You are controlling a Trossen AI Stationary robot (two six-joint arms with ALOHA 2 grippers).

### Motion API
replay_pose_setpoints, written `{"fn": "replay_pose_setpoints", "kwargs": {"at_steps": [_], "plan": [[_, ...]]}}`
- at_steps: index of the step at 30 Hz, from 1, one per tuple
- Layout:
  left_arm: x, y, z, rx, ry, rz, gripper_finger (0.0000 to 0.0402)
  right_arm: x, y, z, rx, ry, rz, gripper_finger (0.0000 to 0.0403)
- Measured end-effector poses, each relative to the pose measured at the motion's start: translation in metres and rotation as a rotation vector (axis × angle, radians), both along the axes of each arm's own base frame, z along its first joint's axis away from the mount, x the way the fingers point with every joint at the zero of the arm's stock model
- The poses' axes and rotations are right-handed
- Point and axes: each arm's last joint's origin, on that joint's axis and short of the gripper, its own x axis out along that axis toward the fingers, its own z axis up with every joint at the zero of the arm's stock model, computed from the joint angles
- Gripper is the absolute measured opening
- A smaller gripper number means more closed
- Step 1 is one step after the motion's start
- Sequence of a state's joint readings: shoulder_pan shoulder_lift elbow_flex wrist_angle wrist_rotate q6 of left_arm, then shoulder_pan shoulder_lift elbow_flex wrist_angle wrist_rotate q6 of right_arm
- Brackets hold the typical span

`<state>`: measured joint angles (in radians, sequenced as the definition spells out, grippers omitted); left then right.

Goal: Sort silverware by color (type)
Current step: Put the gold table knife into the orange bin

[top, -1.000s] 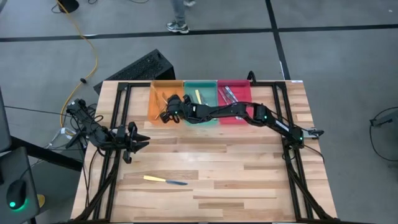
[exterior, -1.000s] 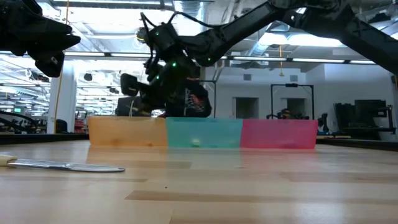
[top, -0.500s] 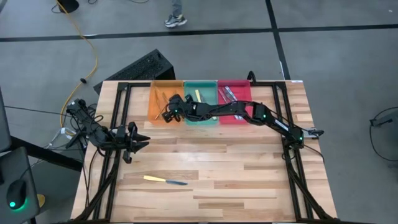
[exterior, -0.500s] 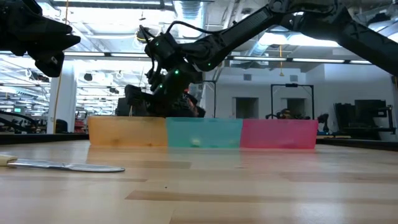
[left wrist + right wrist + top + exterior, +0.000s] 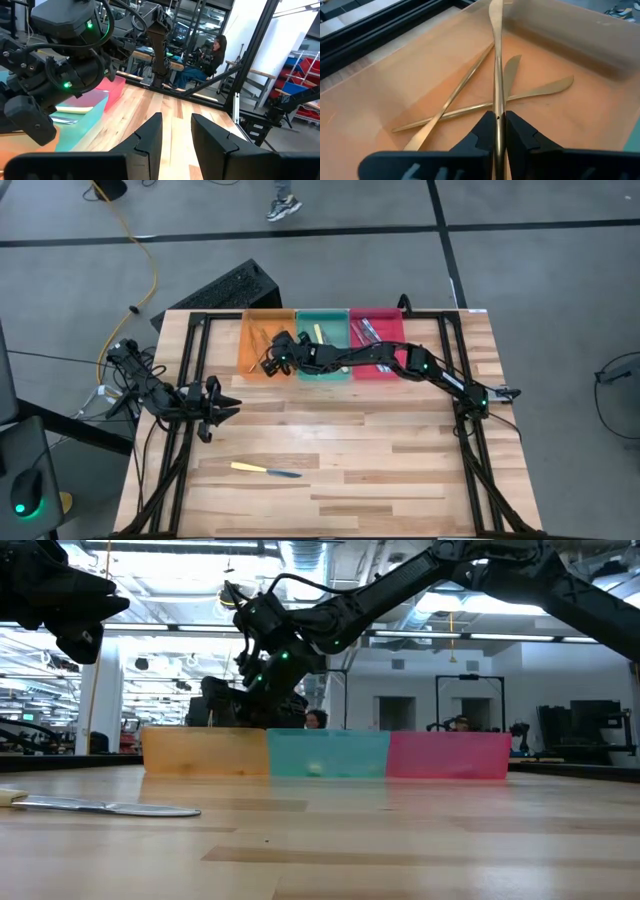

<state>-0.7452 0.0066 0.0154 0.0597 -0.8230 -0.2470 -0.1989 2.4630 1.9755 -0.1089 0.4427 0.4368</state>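
My right gripper [image 5: 268, 362] reaches across the trays to the orange tray [image 5: 252, 350] and is shut on a thin bronze-gold utensil [image 5: 496, 60]. It hangs just above the tray's rim in the low view [image 5: 225, 705]. Three more bronze-gold utensils [image 5: 470, 107] lie crossed on the orange tray's floor. A yellow-handled knife [image 5: 265, 470] lies flat on the table near the front left, and also shows in the low view [image 5: 100, 806]. My left gripper [image 5: 228, 404] waits open and empty at the table's left. My right gripper pinches the bronze-gold utensil's slender shaft [image 5: 497, 112] between its two fingers. The utensil lies along the fingers and sticks out ahead of them over the orange tray. I cannot tell whether its far end touches the tray.
A green tray [image 5: 325, 350] holds a pale yellow-handled piece [image 5: 318, 333]. A red tray [image 5: 388, 350] holds silver pieces [image 5: 368, 330]. All three trays stand in a row at the far edge. Black frame rails [image 5: 190, 380] run along both table sides. A person sits in the room beyond [image 5: 212, 52].
My right gripper has sunk a little toward the orange tray with the bronze-gold utensil, then kept still.
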Motion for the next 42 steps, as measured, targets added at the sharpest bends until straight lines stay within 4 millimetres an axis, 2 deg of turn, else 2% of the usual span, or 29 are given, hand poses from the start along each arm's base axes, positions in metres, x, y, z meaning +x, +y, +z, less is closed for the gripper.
{"fn": "replay_pose_setpoints", "kwargs": {"at_steps": [7,24,36,42], "plan": [[0.0,0.0,0.0,0.0,0.0,0.0,0.0089,0.0,0.0,0.0,0.0,0.0,0.0,0.006],[0.0,0.0,0.0001,0.0,0.0,0.0,0.0089,0.0001,0.0001,0.0001,0.001,-0.001,0.003,0.0062],[0.0,0.0,0.0,0.0,0.0,0.0,0.0089,0.0026,-0.0013,0.0026,0.012,-0.027,0.089,0.0063],[0.0,0.0,0.0,0.0,0.0,-0.001,0.0089,0.0028,-0.0008,0.0024,0.012,-0.02,0.113,0.0106]]}}
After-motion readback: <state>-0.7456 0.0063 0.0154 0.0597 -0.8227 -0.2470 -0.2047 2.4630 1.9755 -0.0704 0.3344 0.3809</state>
